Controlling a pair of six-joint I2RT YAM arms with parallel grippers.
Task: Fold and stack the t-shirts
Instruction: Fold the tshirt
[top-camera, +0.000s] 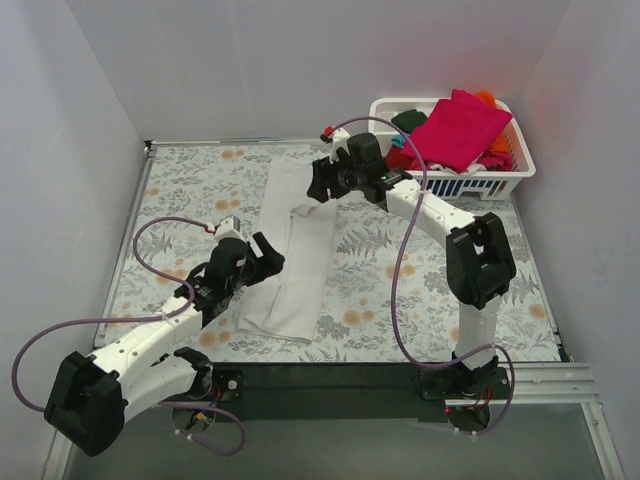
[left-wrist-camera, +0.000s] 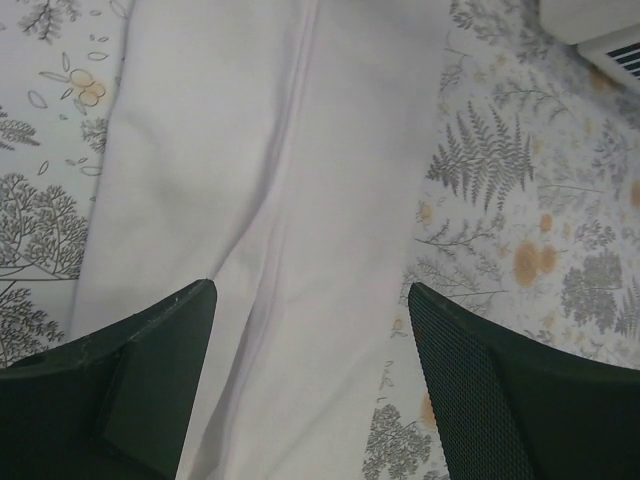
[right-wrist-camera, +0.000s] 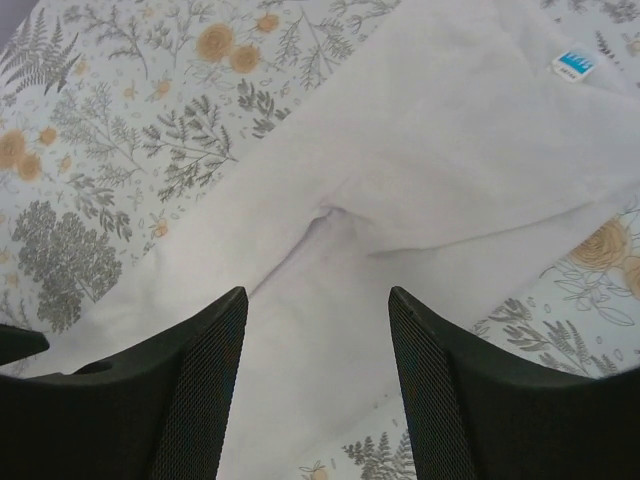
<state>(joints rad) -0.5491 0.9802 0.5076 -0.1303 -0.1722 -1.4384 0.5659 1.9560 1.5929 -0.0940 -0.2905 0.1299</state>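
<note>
A white t-shirt (top-camera: 292, 255) lies folded into a long narrow strip on the floral tablecloth, running from far to near. My left gripper (top-camera: 262, 255) is open and empty, hovering at the strip's near left side; in the left wrist view the shirt (left-wrist-camera: 280, 200) lies between and beyond my open fingers (left-wrist-camera: 470, 380). My right gripper (top-camera: 322, 182) is open and empty above the strip's far end; the right wrist view shows the shirt (right-wrist-camera: 420, 170) with a blue label (right-wrist-camera: 572, 65). A magenta t-shirt (top-camera: 458, 128), with red, orange and dark green ones, fills the basket.
A white slatted basket (top-camera: 500, 180) stands at the far right corner, its edge showing in the left wrist view (left-wrist-camera: 600, 30). White walls enclose the table on three sides. The floral tablecloth (top-camera: 190, 190) covers the table.
</note>
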